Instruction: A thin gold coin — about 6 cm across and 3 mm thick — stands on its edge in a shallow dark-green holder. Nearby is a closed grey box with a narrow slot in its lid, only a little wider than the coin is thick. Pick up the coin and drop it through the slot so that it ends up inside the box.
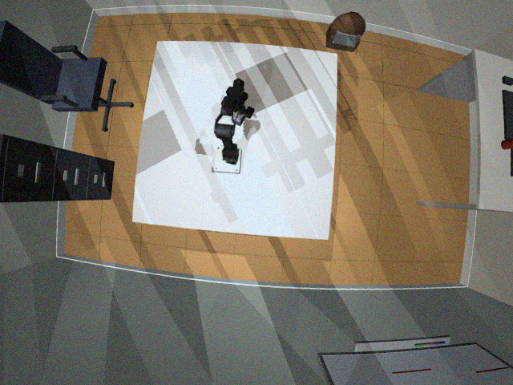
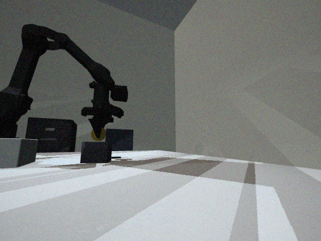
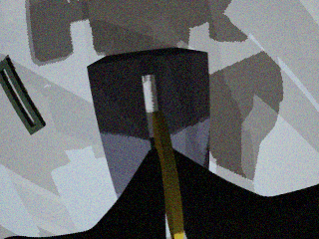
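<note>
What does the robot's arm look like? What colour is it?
The arm is all black, made of thick rounded pieces joined together. A boxy black block sticks out near its wrist. The gripper has a wide crossbar and narrows to a pointy black tip. No cables or markings show.

This is an office-like room: a blue swivel chair point(image 1: 78, 83) on a star base stands on the wooden floor point(image 1: 393, 165) beside a dark filing cabinet point(image 1: 54, 174) with labelled drawers, a waste bin point(image 1: 345, 30) sits by one wall, and a pale desk point(image 1: 493, 124) runs along another.
</note>
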Controlling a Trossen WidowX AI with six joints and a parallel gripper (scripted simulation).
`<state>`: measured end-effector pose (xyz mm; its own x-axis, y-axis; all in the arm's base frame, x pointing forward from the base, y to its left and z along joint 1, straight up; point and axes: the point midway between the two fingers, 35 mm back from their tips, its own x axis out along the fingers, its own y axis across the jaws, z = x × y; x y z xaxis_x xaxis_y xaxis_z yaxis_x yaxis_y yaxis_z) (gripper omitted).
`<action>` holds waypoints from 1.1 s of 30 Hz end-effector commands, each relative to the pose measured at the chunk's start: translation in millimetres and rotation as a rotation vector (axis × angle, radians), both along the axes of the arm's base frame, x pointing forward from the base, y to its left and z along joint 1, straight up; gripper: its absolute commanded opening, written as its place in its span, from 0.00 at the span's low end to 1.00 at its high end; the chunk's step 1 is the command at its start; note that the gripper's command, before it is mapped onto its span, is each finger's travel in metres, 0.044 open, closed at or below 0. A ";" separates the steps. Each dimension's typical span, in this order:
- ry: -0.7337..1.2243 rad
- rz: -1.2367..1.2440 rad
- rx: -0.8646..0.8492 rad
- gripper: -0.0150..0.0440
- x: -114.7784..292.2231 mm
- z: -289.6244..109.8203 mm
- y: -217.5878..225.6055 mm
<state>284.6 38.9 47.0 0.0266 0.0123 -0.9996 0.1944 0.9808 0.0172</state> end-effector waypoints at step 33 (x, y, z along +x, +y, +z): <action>0.011 -0.001 0.000 1.00 -6.0 61.7 -1.1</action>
